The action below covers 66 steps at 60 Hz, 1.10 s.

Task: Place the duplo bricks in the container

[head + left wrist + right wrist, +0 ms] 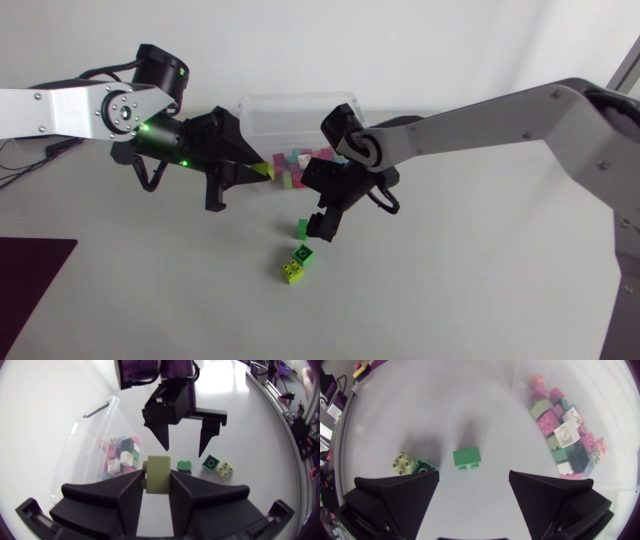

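Note:
My left gripper (262, 172) is shut on a pale yellow-green brick (159, 475), held above the table beside the clear container (300, 108). The container (80, 435) holds several pink, green and white bricks (565, 435). My right gripper (322, 228) hangs open over a small green brick (467, 457) that lies on the table just ahead of its fingertips. In the left wrist view the right gripper (185, 450) stands ahead of the held brick, fingers pointing down. A dark green brick (302, 256) and a lime brick (294, 271) sit together nearby.
The white table stretches open in front of the loose bricks. A dark mat (30, 290) lies at the near left corner. In the right wrist view the dark green brick (423, 466) and lime brick (403, 463) lie beside one finger.

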### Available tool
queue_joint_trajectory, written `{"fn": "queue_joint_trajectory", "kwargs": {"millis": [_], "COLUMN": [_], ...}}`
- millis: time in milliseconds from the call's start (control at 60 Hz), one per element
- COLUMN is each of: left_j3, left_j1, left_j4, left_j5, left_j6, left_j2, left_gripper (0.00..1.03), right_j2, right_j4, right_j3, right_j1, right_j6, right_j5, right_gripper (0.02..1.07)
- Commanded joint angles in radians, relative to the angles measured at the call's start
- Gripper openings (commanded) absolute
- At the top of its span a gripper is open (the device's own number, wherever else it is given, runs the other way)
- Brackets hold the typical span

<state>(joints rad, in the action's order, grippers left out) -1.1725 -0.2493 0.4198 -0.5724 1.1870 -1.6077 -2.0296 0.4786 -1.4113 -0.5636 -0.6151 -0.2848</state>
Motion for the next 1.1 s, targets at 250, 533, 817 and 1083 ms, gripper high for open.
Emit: {"fn": "queue_joint_trajectory", "kwargs": {"millis": [250,533,817,1083], "left_j3": [-0.171,-0.345,-0.469,-0.572], "left_j1": [0.033,0.038,0.041,0.039], "left_j4": [-0.162,-0.254,-0.323,-0.358], "left_j5": [-0.029,0.002,0.046,0.094], "left_j6": [-0.305,-0.471,-0.561,-0.624], "left_j2": [-0.037,-0.205,-0.33,-0.448], "left_gripper": [0.18,0.18,0.18,0.18], "right_j2": [-0.129,-0.198,-0.25,-0.277], "right_j4": [0.075,0.152,0.215,0.285], "right_j3": [-0.13,-0.225,-0.31,-0.354], "right_j1": [-0.03,-0.036,-0.032,-0.039], "right_j6": [-0.089,-0.103,-0.115,-0.124], "right_j5": [0.004,0.006,0.006,0.01], "right_gripper": [1.02,1.02,0.82,0.72]}}
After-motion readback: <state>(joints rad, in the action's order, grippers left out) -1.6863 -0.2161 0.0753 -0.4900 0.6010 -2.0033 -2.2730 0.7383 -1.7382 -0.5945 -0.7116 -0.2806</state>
